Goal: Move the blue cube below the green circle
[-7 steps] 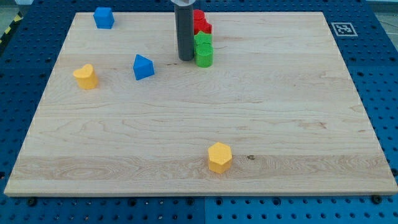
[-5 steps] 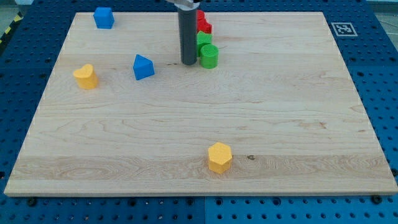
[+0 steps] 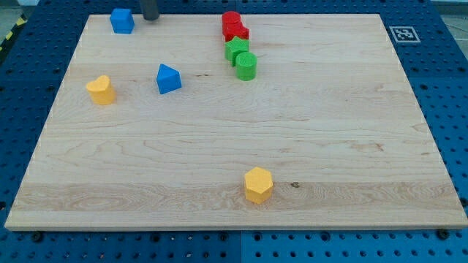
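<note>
The blue cube (image 3: 122, 20) sits at the board's top left corner. My tip (image 3: 151, 18) is just to its right, at the view's top edge, apart from it by a small gap. The green circle (image 3: 246, 66), a short cylinder, lies in the upper middle, touching a green star-like block (image 3: 235, 50) above it. A blue triangular block (image 3: 168, 78) lies between the cube and the circle, lower down.
Two red blocks (image 3: 233, 25) stand stacked in the view just above the green ones. A yellow heart-like block (image 3: 101, 90) lies at the left. A yellow hexagon (image 3: 258, 184) lies near the bottom middle. The wooden board (image 3: 329, 146) rests on a blue pegboard.
My tip left the green circle's left side and moved up and left to beside the blue cube. The green circle had been nudged slightly right and down.
</note>
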`<state>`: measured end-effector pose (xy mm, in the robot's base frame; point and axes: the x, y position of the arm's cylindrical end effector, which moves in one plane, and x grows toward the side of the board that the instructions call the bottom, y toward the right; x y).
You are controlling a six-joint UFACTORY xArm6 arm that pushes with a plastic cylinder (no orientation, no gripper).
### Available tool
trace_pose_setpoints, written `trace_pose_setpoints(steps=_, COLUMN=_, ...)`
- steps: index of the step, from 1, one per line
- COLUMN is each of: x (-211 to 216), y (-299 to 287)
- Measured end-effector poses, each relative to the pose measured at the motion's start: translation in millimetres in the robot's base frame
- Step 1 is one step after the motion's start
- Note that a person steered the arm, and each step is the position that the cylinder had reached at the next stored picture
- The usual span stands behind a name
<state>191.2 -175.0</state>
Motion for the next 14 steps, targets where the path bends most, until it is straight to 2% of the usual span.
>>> trace_pose_setpoints(steps=1, x=0.1, y=-6.8)
trace_pose_setpoints(steps=6, x=10.3, y=-120.9)
trace_pose_setpoints(steps=8, x=29.1, y=-120.9)
trace_pose_setpoints(steps=11, x=52.1, y=-68.2)
trace_pose_setpoints(steps=13, x=93.0, y=-77.2)
trace_pose_setpoints(steps=14, x=102.5, y=-61.2)
